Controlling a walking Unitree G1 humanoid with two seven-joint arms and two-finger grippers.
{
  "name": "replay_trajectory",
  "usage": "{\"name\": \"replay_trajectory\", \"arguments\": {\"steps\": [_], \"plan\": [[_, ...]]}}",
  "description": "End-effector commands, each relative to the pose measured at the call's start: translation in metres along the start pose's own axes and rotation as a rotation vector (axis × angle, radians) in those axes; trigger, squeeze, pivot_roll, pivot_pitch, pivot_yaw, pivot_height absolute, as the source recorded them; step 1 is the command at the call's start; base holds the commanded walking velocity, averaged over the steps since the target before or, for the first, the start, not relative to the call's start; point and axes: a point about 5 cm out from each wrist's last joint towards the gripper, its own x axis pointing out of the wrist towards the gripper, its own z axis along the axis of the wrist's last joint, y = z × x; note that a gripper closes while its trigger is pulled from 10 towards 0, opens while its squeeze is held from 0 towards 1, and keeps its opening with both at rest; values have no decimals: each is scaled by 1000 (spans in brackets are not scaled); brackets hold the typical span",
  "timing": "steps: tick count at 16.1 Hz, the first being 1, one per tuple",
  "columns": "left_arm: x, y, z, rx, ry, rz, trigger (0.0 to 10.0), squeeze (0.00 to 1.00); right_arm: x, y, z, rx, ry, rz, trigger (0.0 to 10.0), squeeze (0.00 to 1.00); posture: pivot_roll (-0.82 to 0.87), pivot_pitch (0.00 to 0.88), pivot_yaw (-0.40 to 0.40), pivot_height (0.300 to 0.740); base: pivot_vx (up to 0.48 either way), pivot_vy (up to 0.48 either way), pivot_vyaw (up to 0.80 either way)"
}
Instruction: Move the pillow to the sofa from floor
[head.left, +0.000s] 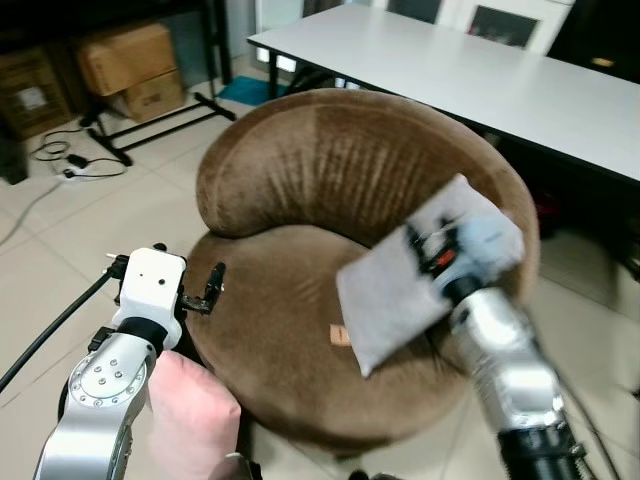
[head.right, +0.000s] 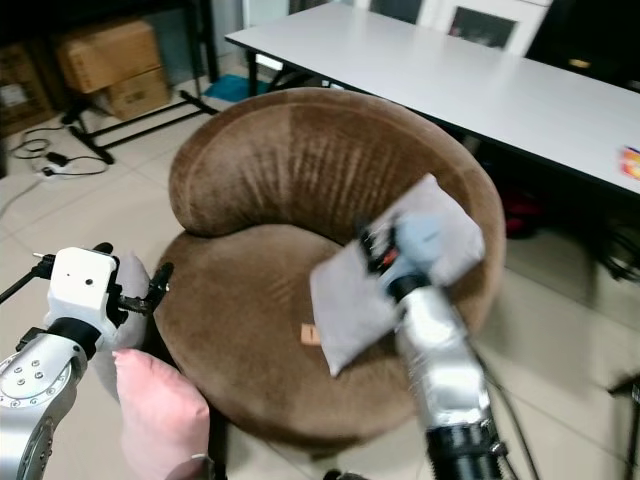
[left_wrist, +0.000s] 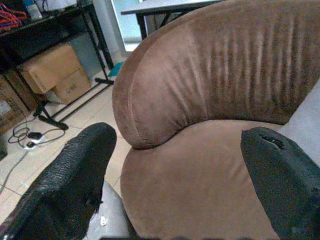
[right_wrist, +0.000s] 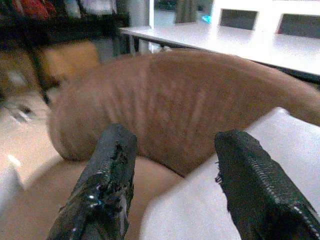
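A grey pillow (head.left: 395, 295) lies on the right side of the round brown sofa (head.left: 290, 180), its far corner leaning on the sofa's rim. My right gripper (head.left: 430, 252) hovers just over the pillow's upper part, blurred. In the right wrist view the right gripper (right_wrist: 175, 145) is open, nothing sits between its fingers, and the pillow (right_wrist: 280, 165) lies under one finger. My left gripper (head.left: 168, 265) stands open at the sofa's left front edge and holds nothing. A pink pillow (head.left: 190, 415) sits low beside my left arm.
A long white table (head.left: 480, 70) stands behind the sofa. Cardboard boxes (head.left: 130, 65) and a black rack's legs (head.left: 150, 125) are at the back left, with cables (head.left: 70, 160) on the tiled floor. Open floor lies left of the sofa.
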Motion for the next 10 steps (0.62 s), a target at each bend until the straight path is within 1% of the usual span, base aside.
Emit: {"name": "replay_trajectory", "arguments": {"steps": [1, 2, 3, 4, 5, 7, 9, 10], "plan": [[-1, -4, 4, 10, -25, 8, 10000, 0, -1, -3, 11, -72, -22, -44, 10000, 0, 12, 0, -64, 740, 0, 0, 0], [-2, -3, 3, -2, -29, 29, 10000, 0, 0, 0, 11, -96, -1, -41, 10000, 0, 13, 0, -68, 740, 0, 0, 0], [-3, -2, 3, -4, -28, 40, 10000, 0, 1, 1, 10, -93, 13, -31, 10000, 0, 13, 0, -69, 740, 0, 0, 0], [-4, -1, 2, -8, -29, 51, 10000, 0, 0, 4, 8, -55, 37, -4, 10000, 0, 11, 0, -71, 740, 0, 0, 0], [-4, -2, 1, -10, -29, 52, 10000, 0, -2, 5, 8, -36, 43, 10, 10000, 0, 11, 0, -71, 740, 0, 0, 0], [-2, -4, 0, -16, -27, 50, 10000, 0, -5, 5, 8, -17, 49, 27, 10000, 0, -3, 0, -74, 740, 0, 0, 0], [-1, -7, 1, -24, -29, 54, 10000, 0, -6, 1, 8, -29, 63, 20, 10000, 0, -4, 0, -78, 740, 0, 0, 0], [-2, -7, 0, -26, -30, 56, 10000, 0, -5, 0, 8, -29, 68, 19, 10000, 0, 15, 0, -93, 740, 0, 0, 0]]}}
